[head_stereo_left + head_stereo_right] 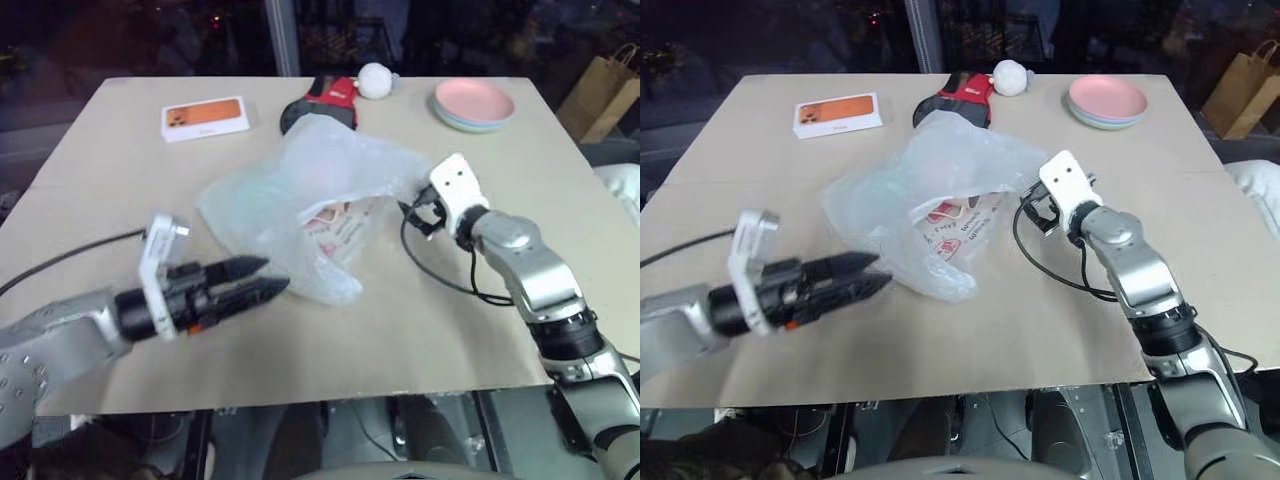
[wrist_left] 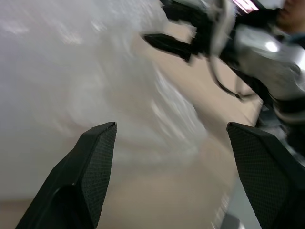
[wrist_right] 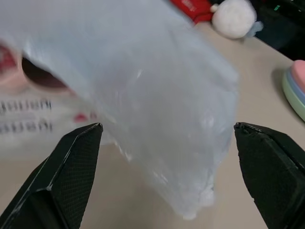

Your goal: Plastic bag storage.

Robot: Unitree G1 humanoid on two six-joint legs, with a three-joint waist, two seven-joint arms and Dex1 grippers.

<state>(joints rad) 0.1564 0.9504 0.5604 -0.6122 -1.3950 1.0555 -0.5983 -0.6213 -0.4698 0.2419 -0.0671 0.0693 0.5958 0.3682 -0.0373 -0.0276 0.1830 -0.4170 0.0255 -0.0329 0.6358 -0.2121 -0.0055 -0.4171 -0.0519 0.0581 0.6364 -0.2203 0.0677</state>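
Note:
The plastic bag (image 1: 300, 190), a thin translucent white film with pink-red printing, lies crumpled and puffed up in the middle of the table (image 1: 120, 180). My left gripper (image 1: 273, 276) is open and empty. It hovers just off the bag's near left edge and points at it. My right gripper (image 1: 416, 214) is open at the bag's right edge. In the right wrist view a fold of the bag (image 3: 157, 119) hangs in front of and between the wide-apart fingers (image 3: 78, 148), which are not closed on it.
At the table's far side are an orange box (image 1: 204, 118), a red and black object (image 1: 325, 100), a white ball (image 1: 374, 80) and stacked pink and green plates (image 1: 473, 104). A brown paper bag (image 1: 605, 95) stands off the table's right.

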